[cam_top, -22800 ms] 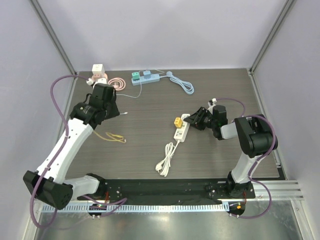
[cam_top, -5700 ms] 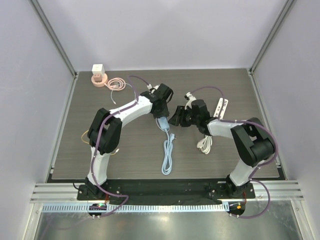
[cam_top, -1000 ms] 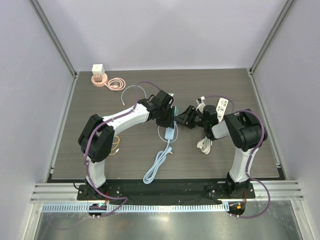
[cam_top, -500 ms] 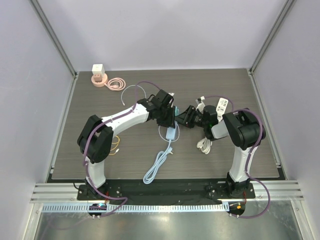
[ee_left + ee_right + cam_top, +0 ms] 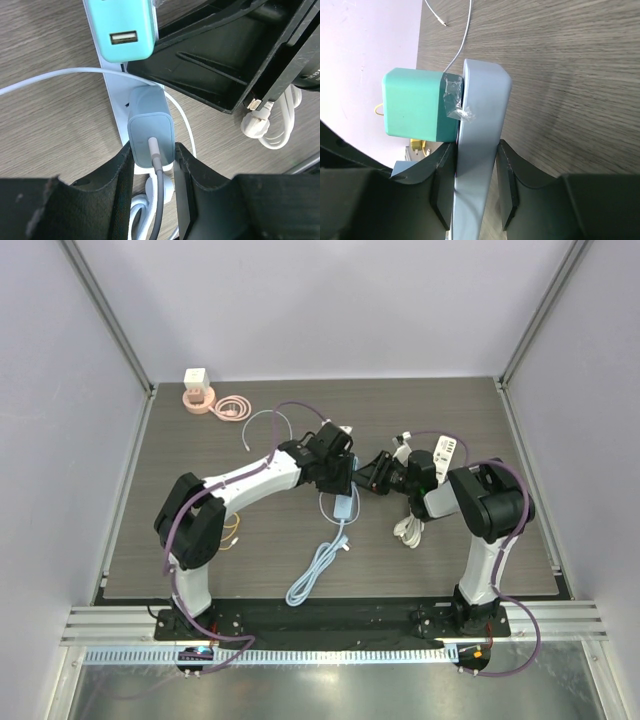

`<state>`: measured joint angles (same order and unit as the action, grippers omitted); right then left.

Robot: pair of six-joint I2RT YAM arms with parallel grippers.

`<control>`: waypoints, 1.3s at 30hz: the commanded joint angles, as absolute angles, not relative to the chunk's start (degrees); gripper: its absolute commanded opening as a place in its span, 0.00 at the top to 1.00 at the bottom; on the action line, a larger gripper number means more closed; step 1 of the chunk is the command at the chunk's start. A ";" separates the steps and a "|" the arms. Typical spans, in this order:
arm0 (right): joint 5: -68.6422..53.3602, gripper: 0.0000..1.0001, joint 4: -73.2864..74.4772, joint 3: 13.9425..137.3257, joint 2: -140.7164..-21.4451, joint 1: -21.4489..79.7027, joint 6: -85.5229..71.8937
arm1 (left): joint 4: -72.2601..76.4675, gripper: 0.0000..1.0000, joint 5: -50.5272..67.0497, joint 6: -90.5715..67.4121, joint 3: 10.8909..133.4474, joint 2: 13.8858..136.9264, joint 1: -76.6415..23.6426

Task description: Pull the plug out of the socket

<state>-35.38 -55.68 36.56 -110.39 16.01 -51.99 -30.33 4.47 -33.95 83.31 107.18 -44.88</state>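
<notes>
Now the right gripper [image 5: 475, 155] has closed onto the socket strip [image 5: 482, 95], left gripper [image 5: 153, 155] clamping the plug [image 5: 149, 115].

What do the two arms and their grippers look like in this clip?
The left arm and right arm both have white links between bulky black joints, with a purple cable looped along each. The left gripper and right gripper each have two flat, matte black fingers.
</notes>
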 commanded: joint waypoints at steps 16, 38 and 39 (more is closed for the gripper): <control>-24.70 0.99 -39.82 37.09 -104.59 15.64 -38.76 | -27.93 1.00 -6.32 -37.80 80.24 91.06 -42.72; -26.28 0.99 -34.45 38.94 -104.41 15.56 -37.00 | -67.67 1.00 -13.98 -53.68 56.63 62.77 -33.93; -25.93 0.99 -34.45 38.94 -104.68 15.56 -37.09 | -68.28 1.00 -13.71 -54.92 55.38 61.80 -33.93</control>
